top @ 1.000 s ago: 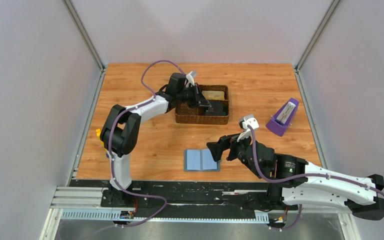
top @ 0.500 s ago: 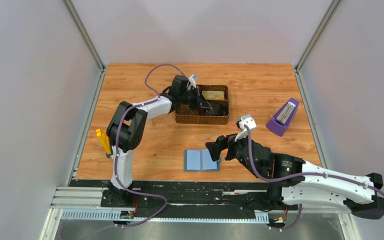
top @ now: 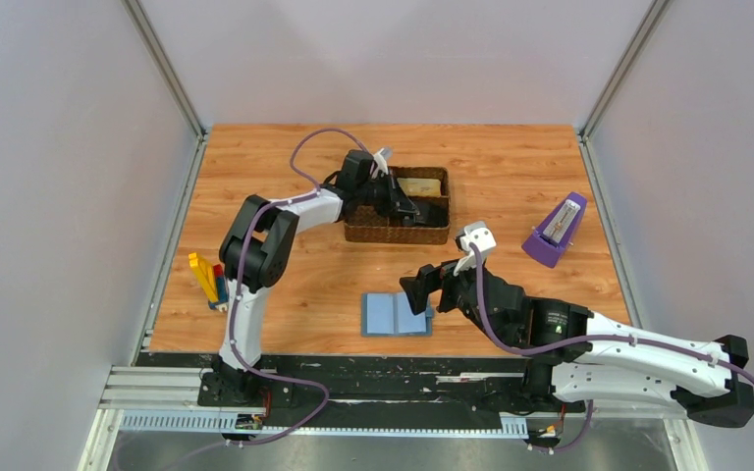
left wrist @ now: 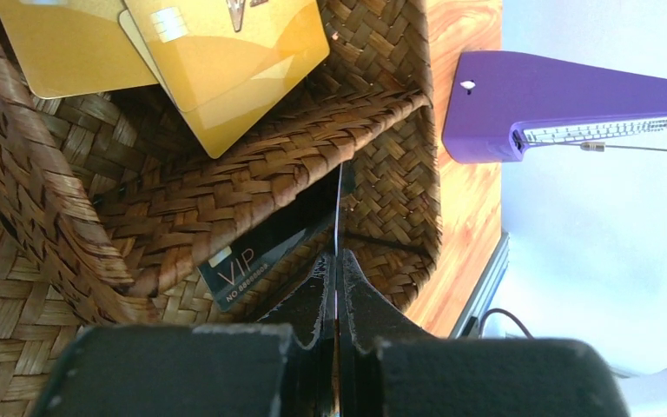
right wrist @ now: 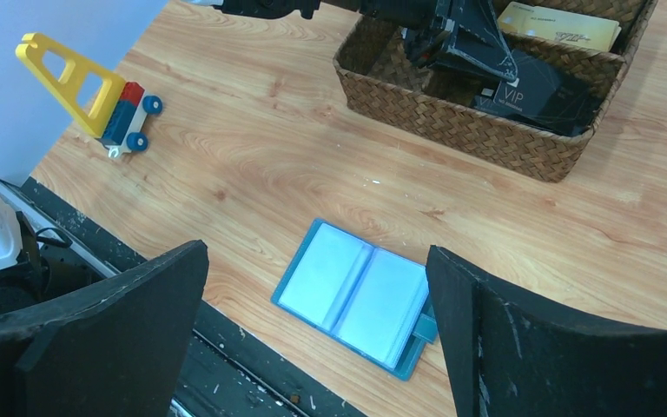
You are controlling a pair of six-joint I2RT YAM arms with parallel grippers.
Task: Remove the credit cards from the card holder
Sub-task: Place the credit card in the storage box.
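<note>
The blue card holder [top: 397,314] lies open and flat on the table near the front edge, and also shows in the right wrist view [right wrist: 356,295]. My right gripper [top: 418,294] hangs open high above the table, holding nothing. My left gripper [top: 407,208] is inside the brown woven tray [top: 393,234], shut on a thin card seen edge-on [left wrist: 340,204] above the near compartment. A dark card marked VIP [left wrist: 252,265] lies in that compartment. Gold-yellow credit cards [left wrist: 226,52] lie in the far compartment.
A purple metronome [top: 556,231] stands to the right of the tray. A yellow, red and blue toy block cart [top: 206,280] sits at the left edge by the left arm. Grey walls close in the table on three sides.
My left arm's elbow has swung to the right, uncovering the toy blocks, while its gripper stays in the tray. My right gripper has barely moved.
</note>
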